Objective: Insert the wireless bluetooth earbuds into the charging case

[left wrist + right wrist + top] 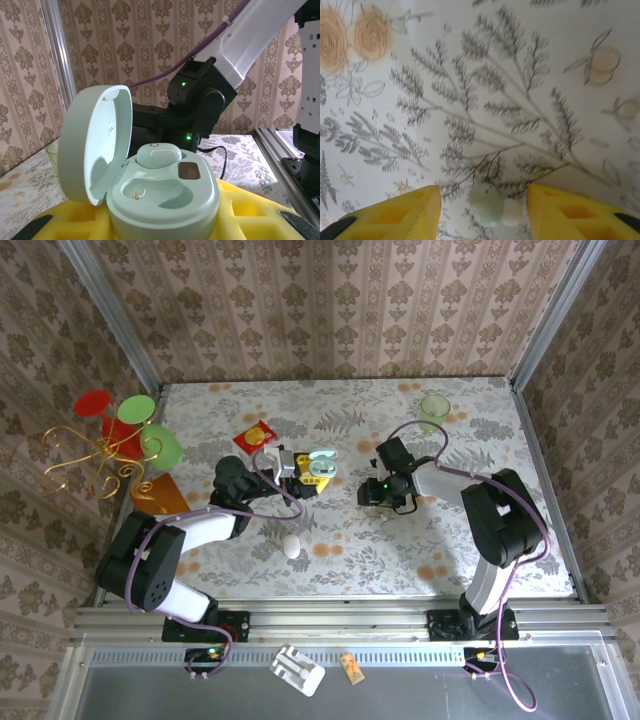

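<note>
The charging case (165, 197), pale and rounded, stands with its lid (95, 145) swung open to the left. My left gripper (162, 222) is shut on it, yellow fingers (260, 217) on both sides. One earbud (159, 154) sits in the far socket, while the near socket (150, 192) is bare. In the top view the left gripper (296, 472) holds the case (322, 464) at mid-table. The other earbud (492, 204) lies on the tablecloth. My right gripper (483, 200) is open around it, with a gap to each yellow finger (405, 215). It hangs right of the case (375, 495).
A white egg shape (291, 546) lies near the front. A pale green cup (435, 408) stands at the back right, a red packet (256, 435) behind the case, an orange block (160, 495) and a gold stand (100, 455) at the left. The right arm (200, 105) looms right of the case.
</note>
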